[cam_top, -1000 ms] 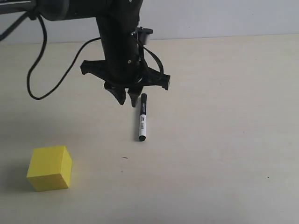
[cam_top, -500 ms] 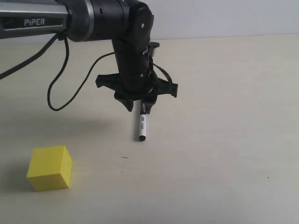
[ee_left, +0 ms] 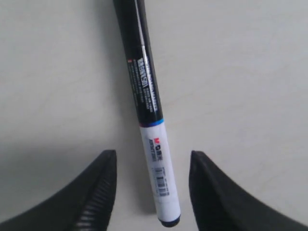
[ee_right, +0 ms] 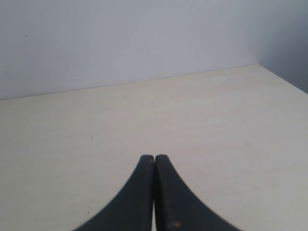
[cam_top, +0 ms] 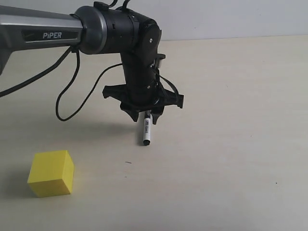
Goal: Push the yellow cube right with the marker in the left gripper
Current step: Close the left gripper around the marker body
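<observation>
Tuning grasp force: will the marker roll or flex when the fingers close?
Probably rolls: the marker is round and lies loose on the table. Likely stiff and light, being slim. Its glossy black half may slip in the fingers.

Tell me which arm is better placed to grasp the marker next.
Left. The left gripper is open with the marker between its jaws on the table; the right gripper is shut, with no marker in its view.
</observation>
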You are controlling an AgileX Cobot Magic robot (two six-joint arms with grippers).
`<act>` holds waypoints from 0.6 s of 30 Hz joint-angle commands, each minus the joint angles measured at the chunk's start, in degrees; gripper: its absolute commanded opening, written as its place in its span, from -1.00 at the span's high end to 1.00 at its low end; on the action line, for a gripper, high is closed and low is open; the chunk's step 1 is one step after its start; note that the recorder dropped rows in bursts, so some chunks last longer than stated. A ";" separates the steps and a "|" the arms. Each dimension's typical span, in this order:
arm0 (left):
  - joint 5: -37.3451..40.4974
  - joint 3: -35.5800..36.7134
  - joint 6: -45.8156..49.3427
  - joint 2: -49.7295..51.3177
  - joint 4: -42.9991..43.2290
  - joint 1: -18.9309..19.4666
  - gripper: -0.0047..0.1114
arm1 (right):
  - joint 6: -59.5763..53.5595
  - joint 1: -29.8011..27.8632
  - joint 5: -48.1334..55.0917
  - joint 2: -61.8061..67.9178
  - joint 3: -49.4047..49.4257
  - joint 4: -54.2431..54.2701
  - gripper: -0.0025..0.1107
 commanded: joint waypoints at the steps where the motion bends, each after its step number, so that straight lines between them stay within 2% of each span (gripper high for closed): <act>1: -0.48 -0.25 -0.26 -0.10 -0.31 -0.11 0.11 | -0.01 -0.37 -0.34 -0.31 0.29 -0.12 0.96; 18: -1.20 -0.25 -0.26 2.56 -0.31 -0.11 0.11 | -0.01 -0.37 -0.34 -0.31 0.29 -0.12 0.96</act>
